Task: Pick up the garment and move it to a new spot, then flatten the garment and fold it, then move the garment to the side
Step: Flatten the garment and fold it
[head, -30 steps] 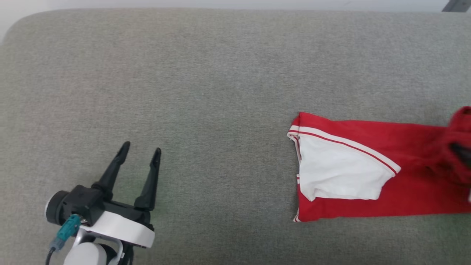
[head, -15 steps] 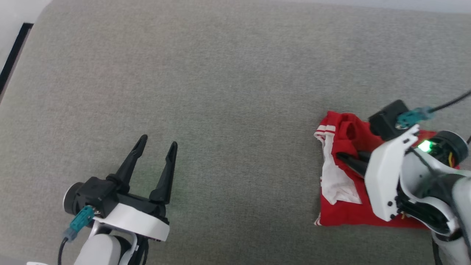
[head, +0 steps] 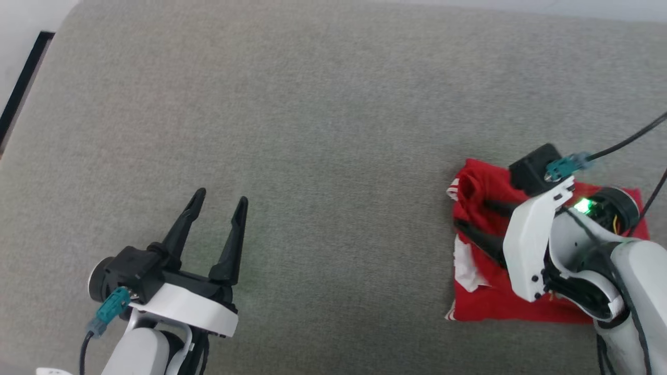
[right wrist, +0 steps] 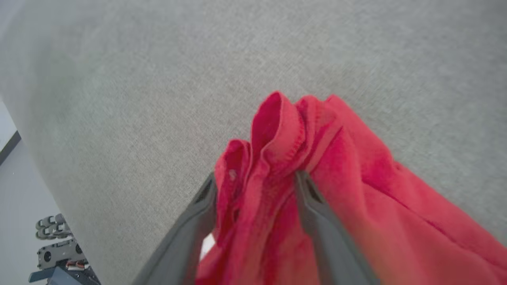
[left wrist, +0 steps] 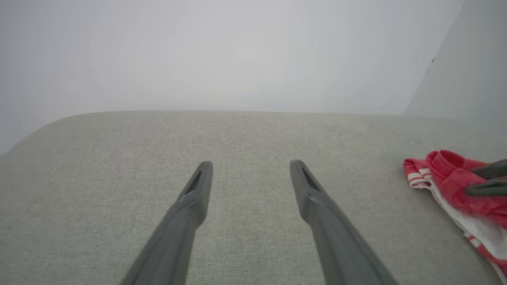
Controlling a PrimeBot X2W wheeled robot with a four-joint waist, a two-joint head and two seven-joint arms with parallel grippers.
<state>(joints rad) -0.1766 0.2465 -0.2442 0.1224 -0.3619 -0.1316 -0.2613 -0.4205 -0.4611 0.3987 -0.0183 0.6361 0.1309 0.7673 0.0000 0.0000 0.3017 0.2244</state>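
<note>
The garment (head: 484, 307), red with a white sleeve showing at its left edge, lies in a compact folded pile at the right of the grey cushion (head: 312, 130). My right gripper (head: 471, 212) rests on top of it, pointing left, open, with a bunched red hem (right wrist: 277, 130) loose between its fingers. The right wrist view shows the garment (right wrist: 356, 198) draped over and between the spread fingers of that gripper (right wrist: 255, 176). My left gripper (head: 221, 197) hovers open at the lower left, well apart from the cloth. In the left wrist view that gripper (left wrist: 251, 164) is empty, with the garment (left wrist: 447, 174) and the right gripper (left wrist: 469, 182) at far right.
The cushion's left edge borders a dark strip (head: 21, 88) and pale floor. Its rounded far edge meets a pale wall (left wrist: 237, 59). Some wheeled equipment (right wrist: 55, 245) stands on the floor beyond the cushion's edge. Bare cushion lies between my two grippers.
The garment lay stretched out long a second ago; my right gripper carried its far end leftward over it into a short pile and has opened. The head camera shifted. The left gripper stayed open.
</note>
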